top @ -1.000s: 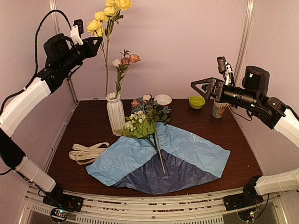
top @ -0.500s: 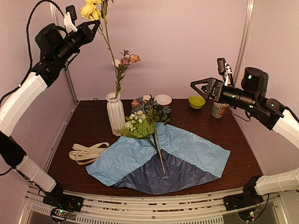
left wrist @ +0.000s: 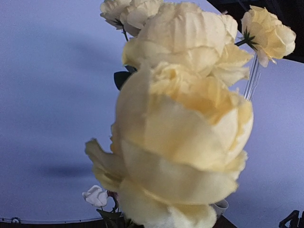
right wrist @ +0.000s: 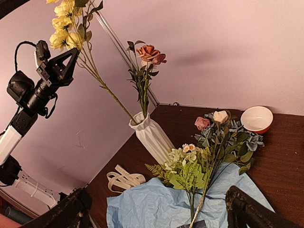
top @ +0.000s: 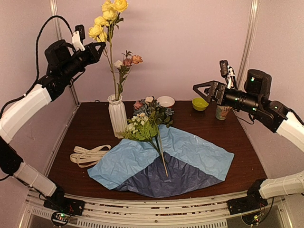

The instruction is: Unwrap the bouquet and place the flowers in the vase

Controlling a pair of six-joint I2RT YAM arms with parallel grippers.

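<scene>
While left fingers (top: 99, 45) clamp the yellow flowers (top: 97, 30) above the vase (top: 117, 116), right fingers (top: 203, 84) gape.

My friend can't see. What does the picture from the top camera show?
The left gripper holds tall yellow flowers up high, their stem reaching down to a white vase that already has pink flowers. More flowers lie on open blue paper on the table. The right gripper hangs open, holding nothing.

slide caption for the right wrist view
Left gripper holds yellow flowers, stem reaching the white vase; bouquet lies unwrapped nearby.
</scene>
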